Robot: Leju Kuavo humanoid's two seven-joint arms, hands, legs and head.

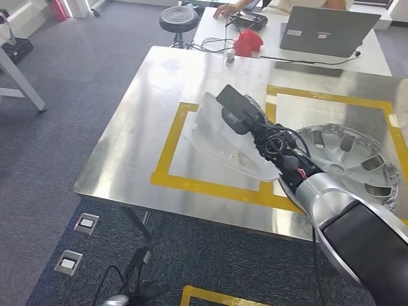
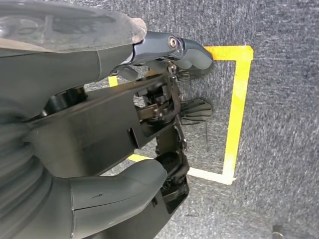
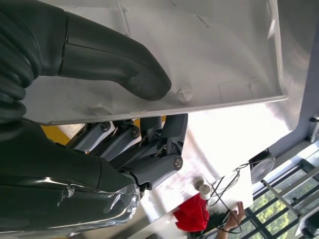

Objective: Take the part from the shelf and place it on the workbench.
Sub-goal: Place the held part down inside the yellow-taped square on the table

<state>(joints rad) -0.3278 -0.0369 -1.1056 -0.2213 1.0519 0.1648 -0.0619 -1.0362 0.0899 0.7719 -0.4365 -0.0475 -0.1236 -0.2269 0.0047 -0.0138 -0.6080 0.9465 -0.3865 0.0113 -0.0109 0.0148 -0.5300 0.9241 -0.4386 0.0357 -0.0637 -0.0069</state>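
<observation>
Right hand (image 1: 248,118) grips our pale grey moulded plastic panel (image 1: 217,134) over the steel bench (image 1: 144,115) around its middle; we judge only release remains.

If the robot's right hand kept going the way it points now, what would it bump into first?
Probably the workbench top or, beyond it, the round stool, though depth is unclear. The right hand itself grips the white part.
</observation>
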